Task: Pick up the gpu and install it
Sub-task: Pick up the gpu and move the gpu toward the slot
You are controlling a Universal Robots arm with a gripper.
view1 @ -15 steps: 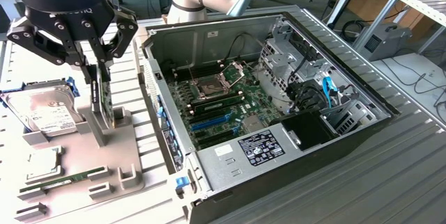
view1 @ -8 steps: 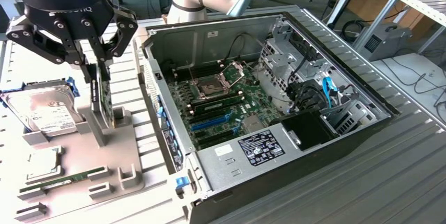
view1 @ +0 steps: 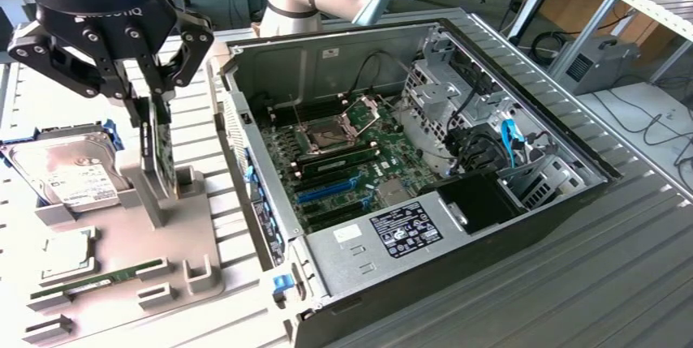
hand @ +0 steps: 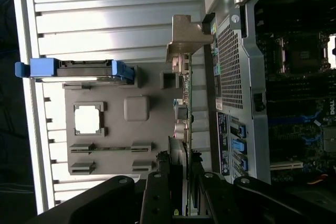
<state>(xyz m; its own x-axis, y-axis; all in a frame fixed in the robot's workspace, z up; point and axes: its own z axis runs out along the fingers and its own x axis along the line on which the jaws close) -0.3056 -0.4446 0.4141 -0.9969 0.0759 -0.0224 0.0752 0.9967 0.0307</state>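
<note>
Your gripper (view1: 154,111) has its fingers pinched on the gpu (view1: 162,157). The card's edge-on, long axis level above the grey parts holder (view1: 200,238), and the open PC case (view1: 314,60) is just off to the exterior view's right.

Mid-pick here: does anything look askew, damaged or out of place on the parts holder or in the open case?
Nothing stands out. The gpu is held upright on edge above the grey holder, the gripper closed on its top edge. The hard drive sits in its slot, and the open case looks orderly.
</note>
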